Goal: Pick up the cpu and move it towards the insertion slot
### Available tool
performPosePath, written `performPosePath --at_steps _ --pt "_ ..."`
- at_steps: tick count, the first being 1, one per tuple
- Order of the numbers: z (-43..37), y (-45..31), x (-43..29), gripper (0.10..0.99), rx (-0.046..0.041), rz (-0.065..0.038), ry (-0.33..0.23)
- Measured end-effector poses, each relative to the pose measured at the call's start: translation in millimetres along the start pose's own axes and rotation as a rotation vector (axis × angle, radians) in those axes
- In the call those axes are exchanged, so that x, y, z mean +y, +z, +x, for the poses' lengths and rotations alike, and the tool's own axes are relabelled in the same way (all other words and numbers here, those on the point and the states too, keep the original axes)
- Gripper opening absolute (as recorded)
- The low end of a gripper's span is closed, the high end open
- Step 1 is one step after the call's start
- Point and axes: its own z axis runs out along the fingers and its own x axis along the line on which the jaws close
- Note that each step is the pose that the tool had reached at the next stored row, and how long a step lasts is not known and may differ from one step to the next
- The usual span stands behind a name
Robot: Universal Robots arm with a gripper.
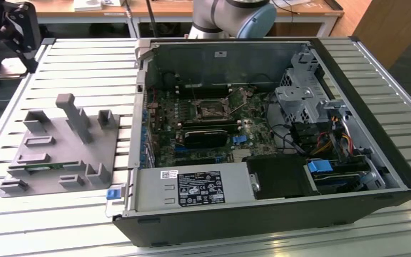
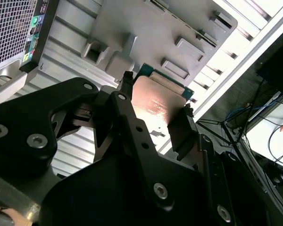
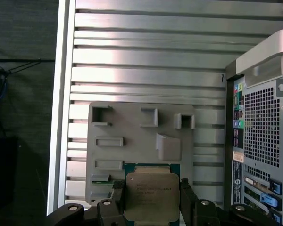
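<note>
Here, in the exterior view, one open black desktop computer case lies on its side on the slatted aluminium table; inside it sits a green motherboard carrying the small square dark insertion slot with a silvery metal frame, one long black rectangular module just below the slot, and a bundle of coloured cables toward the exterior view's right. One grey plastic fixture with upright posts and recesses rests on the table at the exterior view's left, apart from the case, with a narrow green memory stick lying in one of its recesses. In the second wrist view, the black two-finger gripper has its two fingers closed against opposite edges of the small flat square cpu with a silvery metal top, which is held clear above the fixture. In the first wrist view, the gripper clamps the single cpu by its two side edges, the chip lying over the near edge of the fixture, beside the perforated rear panel of the case.
</note>
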Motion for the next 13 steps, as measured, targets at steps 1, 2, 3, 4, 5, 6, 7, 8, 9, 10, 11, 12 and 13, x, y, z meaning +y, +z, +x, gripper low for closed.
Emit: performPosePath --at_steps 1,2,3,4,5,6,7,8,9,10,11,12,13 --pt "-0.9 0.0 0.0 0.545 -0.0001 0.000 0.000" --pt "-1.5 0.0 0.0 0.545 -0.0001 0.000 0.000" --pt "-2.3 0.1 -0.1 0.545 -0.0002 0.000 0.000" --pt "-3.1 0.1 -0.1 0.545 -0.0001 0.000 0.000" --pt "-3.9 0.0 -0.1 0.545 -0.0001 0.000 0.000" --pt "-4.6 0.0 -0.1 0.545 -0.0001 0.000 0.000" --pt "-5.3 0.0 -0.1 0.545 -0.0001 0.000 0.000" --pt "-6.0 0.1 -0.2 0.545 -0.0001 0.000 0.000" --pt "-6.7 0.0 -0.1 0.545 -0.0001 0.000 0.000" --pt "-7.3 0.0 -0.1 0.545 -0.0001 0.000 0.000" --pt "-8.0 0.0 -0.2 0.545 -0.0001 0.000 0.000" --pt "-8.7 0.0 -0.2 0.545 -0.0001 0.000 0.000" --pt "-9.3 0.0 -0.2 0.545 -0.0001 0.000 0.000"
